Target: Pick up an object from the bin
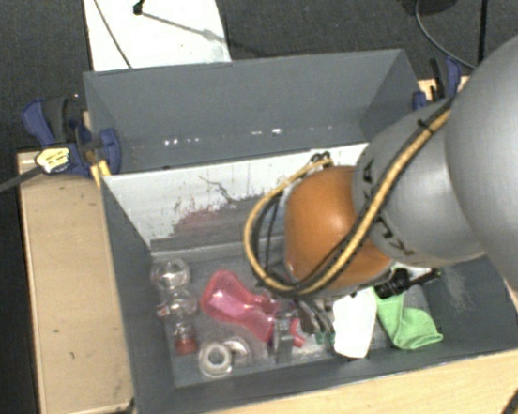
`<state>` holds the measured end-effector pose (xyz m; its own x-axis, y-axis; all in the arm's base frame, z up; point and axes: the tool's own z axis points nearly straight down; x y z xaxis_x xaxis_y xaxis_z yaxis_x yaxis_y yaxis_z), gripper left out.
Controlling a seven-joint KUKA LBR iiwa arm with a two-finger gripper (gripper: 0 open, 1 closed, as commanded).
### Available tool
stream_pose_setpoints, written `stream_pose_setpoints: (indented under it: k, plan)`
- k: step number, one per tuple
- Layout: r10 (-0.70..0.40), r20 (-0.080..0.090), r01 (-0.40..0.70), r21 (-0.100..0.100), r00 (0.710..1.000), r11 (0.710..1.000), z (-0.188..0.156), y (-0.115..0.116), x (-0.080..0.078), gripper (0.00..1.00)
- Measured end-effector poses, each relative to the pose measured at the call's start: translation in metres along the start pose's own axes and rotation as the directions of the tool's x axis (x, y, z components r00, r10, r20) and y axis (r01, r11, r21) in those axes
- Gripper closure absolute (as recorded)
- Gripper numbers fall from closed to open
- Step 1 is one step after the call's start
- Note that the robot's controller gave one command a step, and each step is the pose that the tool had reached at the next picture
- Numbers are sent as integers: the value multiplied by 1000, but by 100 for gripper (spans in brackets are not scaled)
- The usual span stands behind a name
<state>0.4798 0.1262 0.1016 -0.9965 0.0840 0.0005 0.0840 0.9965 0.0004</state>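
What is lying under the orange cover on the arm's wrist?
Under the orange cover, the gripper is low in the bin, beside a pink thing; a white thing and a green thing stick out on the other side. The bin floor straight beneath the cover is hidden.

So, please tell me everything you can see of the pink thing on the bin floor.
The pink thing is bright magenta and glossy, like soft plastic or rubber. Its wide rounded end points upper left; it narrows toward lower right. It lies on the bin floor, left of centre, near the front. Its narrow end reaches the hand; contact I cannot tell. A clear bottle-like thing lies left of it, a silvery ring just in front.
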Motion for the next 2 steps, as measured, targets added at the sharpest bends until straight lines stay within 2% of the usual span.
stream_pose_setpoints:
  k: [2]
  plan:
    - [0,4,0,-1,1000,1000,-18,0,-1,100]
